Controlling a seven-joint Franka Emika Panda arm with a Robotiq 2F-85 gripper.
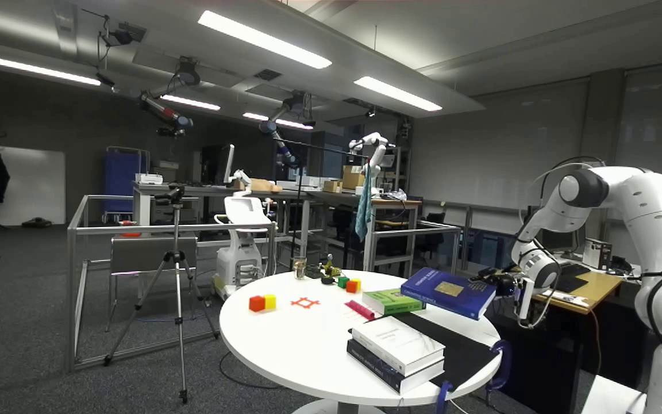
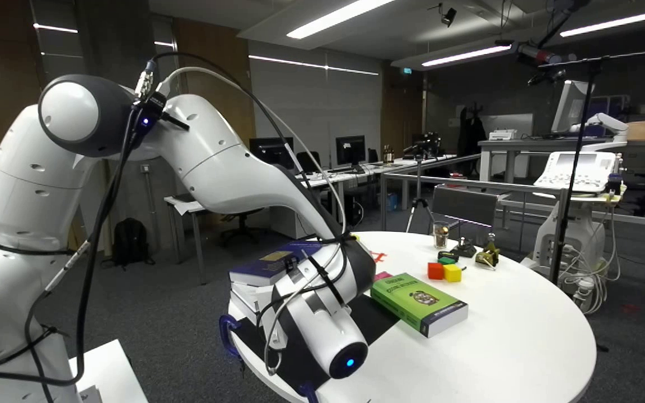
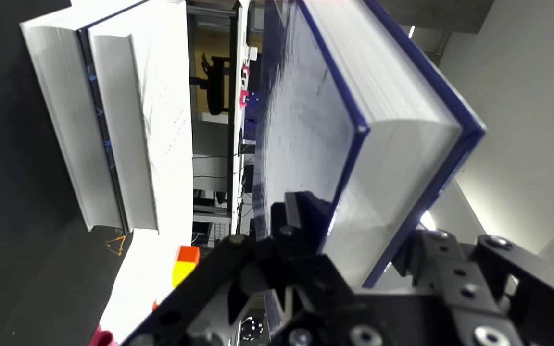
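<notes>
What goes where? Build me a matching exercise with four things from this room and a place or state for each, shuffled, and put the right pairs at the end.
Things
1. blue book
2. white book
3. green book
4. tripod

Places or states
A. lying beside a pink object
B. standing on the floor
C. stacked on a dark book
D. held between the jaws

Pairs: 1-D; 2-C; 3-A; 4-B

Exterior views from different sides, table (image 1: 302, 342) shared; wrist view close, sideways
</notes>
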